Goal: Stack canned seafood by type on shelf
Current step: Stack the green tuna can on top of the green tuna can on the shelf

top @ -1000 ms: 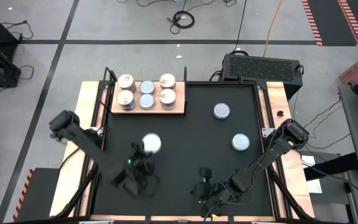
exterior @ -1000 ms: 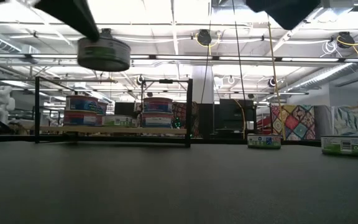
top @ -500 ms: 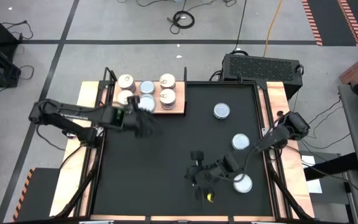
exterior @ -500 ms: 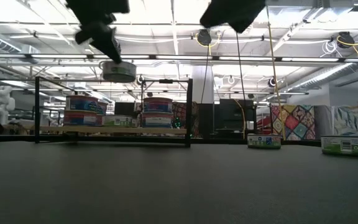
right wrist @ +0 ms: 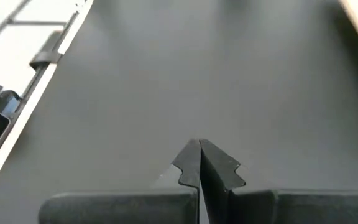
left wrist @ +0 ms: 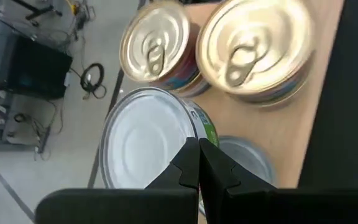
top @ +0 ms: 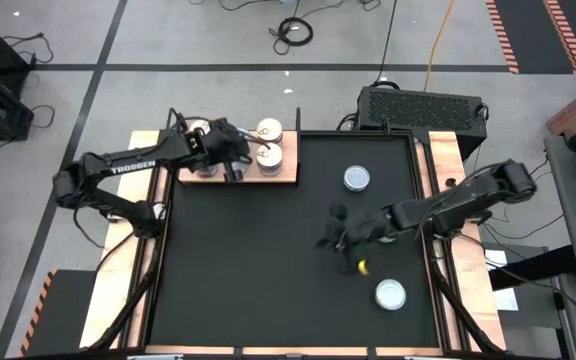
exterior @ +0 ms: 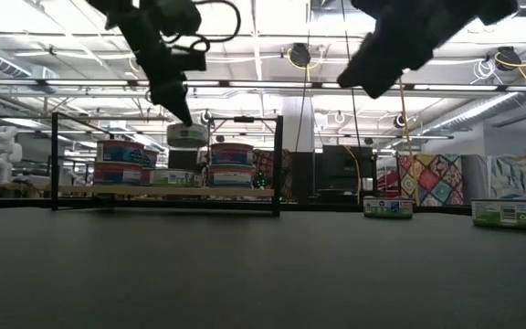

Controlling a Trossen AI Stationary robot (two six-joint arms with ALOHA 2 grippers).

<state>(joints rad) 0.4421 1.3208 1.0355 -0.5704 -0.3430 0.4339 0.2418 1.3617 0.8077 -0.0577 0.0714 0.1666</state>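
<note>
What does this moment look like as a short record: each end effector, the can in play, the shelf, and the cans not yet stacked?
left end effector: shut, apparently pinching the rim of the white-lidded can
white-lidded can: appears raised above the shelf, not yet set down
shelf: holds two gold pull-tab cans beside the carried can, and others
right end effector: shut, empty, over the black mat
loose cans: three on the mat, one farther back, one hidden under the right arm, one at the front right

Shiny gold metal lids gleam on two cans (left wrist: 253, 46), a matt white lid (left wrist: 145, 146) beside them; the shelf (left wrist: 319, 93) shows pale smooth wood, the bench mat (right wrist: 197, 81) matt black.
</note>
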